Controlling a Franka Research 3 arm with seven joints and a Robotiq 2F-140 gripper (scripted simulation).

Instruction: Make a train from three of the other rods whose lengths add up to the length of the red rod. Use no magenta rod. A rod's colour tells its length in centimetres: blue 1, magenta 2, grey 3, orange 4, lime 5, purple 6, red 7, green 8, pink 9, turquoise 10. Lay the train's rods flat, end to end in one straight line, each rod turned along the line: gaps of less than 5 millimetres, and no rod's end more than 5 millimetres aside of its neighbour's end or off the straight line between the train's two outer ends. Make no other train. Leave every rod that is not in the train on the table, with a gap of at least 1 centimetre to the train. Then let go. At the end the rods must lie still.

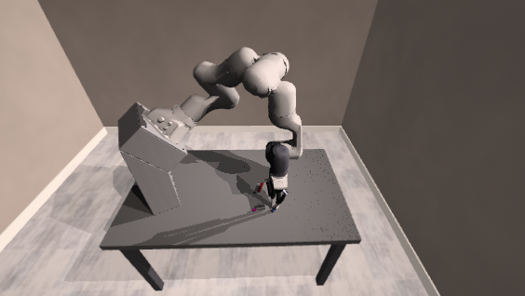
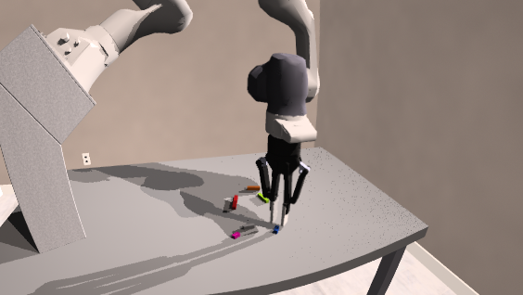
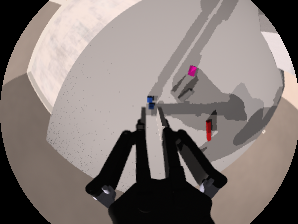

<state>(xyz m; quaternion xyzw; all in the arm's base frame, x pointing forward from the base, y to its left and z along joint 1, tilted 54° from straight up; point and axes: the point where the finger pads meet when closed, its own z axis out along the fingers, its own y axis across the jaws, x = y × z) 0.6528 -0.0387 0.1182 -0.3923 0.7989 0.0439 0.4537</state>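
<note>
My gripper (image 1: 275, 206) (image 2: 278, 224) (image 3: 151, 113) points down with its fingertips a narrow gap apart, low over the table. The blue rod (image 1: 273, 210) (image 2: 276, 229) (image 3: 150, 99) is at the fingertips, reaching out past them; no grip on it shows. The grey rod (image 2: 248, 227) (image 3: 186, 93) lies to the left in the exterior view, beside the magenta rod (image 1: 254, 209) (image 2: 235, 236) (image 3: 192, 70). The red rod (image 1: 261, 187) (image 2: 235, 202) (image 3: 209, 130) lies farther back. The lime rod (image 2: 263, 198) and orange rod (image 2: 253, 187) lie behind the gripper, apart from each other.
The rods lie on the grey table (image 1: 209, 223) (image 2: 343, 232) (image 3: 100, 100). The arm's pedestal (image 1: 154, 181) (image 2: 42, 185) stands at the left. Shadows of the arm and gripper fall across the table around the grey, magenta and red rods.
</note>
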